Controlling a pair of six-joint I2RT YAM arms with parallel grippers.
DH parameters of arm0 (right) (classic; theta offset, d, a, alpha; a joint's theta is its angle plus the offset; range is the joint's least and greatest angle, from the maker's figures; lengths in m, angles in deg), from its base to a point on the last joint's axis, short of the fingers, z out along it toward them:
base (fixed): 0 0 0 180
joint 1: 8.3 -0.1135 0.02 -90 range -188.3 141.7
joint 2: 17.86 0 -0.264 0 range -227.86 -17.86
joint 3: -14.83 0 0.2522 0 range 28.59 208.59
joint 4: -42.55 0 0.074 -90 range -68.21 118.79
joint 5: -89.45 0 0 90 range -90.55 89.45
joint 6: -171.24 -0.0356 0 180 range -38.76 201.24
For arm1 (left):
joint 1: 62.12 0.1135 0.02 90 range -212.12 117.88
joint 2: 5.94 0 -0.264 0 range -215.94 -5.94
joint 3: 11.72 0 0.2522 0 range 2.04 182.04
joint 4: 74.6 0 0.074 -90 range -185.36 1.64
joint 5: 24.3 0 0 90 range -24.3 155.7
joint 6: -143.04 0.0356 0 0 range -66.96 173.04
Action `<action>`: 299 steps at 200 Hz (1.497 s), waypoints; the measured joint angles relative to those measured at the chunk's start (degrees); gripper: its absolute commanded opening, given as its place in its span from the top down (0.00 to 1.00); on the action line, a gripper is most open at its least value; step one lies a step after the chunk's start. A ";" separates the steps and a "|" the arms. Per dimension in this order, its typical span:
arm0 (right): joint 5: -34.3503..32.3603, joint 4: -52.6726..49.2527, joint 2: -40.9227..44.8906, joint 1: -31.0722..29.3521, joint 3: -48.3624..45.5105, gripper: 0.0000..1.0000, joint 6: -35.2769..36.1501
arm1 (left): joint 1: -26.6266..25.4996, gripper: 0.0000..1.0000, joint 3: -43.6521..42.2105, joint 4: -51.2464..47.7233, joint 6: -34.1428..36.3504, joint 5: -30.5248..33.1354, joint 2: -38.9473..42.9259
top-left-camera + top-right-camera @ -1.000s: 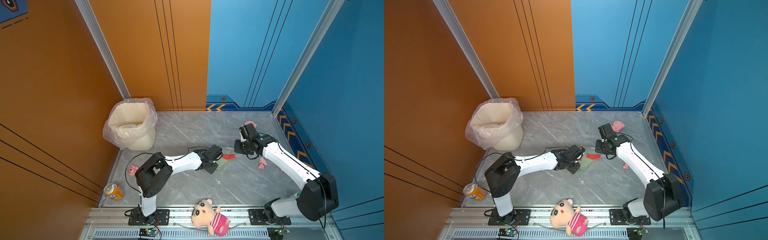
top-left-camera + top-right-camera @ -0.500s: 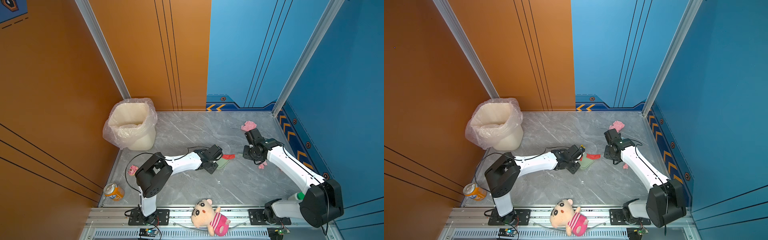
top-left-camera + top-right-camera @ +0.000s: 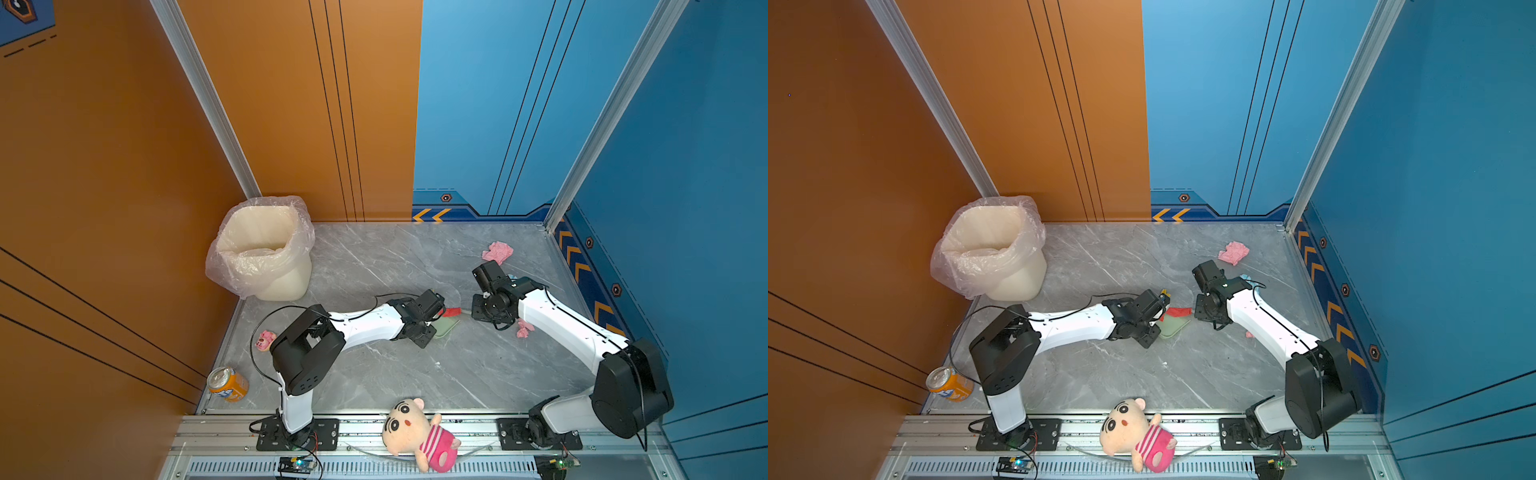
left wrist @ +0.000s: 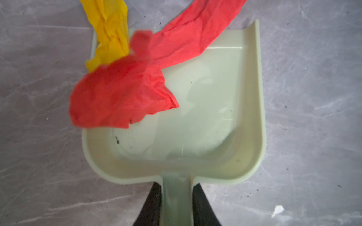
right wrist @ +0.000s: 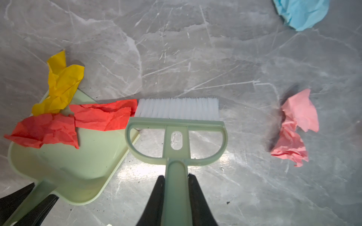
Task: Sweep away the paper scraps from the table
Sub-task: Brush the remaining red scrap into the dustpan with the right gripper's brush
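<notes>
Now; grey marble table [image 3: 415, 374], orange/blue walls [image 3: 498, 104]; L end effector [image 4: 177, 197] clamps dustpan [image 4: 205, 127]; R end effector [image 5: 175, 187] clamps brush [image 5: 176, 125]

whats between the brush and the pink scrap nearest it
Nothing. In the right wrist view, the stretch of table between the brush and the pink scrap is bare marble.

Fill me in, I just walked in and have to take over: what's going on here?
The left hand grips the handle of a pale green dustpan resting on the table, and the right hand grips a matching brush, its bristles against a red paper scrap that lies partly in the pan. A yellow scrap sits at the pan's lip. Unswept on the marble: a pink scrap and a light blue scrap near the brush, and a larger pink wad by the far right corner.
</notes>
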 measured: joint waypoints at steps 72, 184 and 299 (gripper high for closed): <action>4.04 -0.24 0.31 -0.72 0.50 1.00 8.02 | 0.09 0.84 0.31 0.02 0.00 -0.22 -0.81; 6.93 8.02 6.82 6.88 -1.25 1.00 13.64 | 0.33 0.85 0.31 0.15 -0.17 -0.48 -0.81; 6.82 19.39 -15.69 4.79 11.85 1.00 13.11 | 0.37 0.87 0.31 0.20 -0.20 -1.42 -0.81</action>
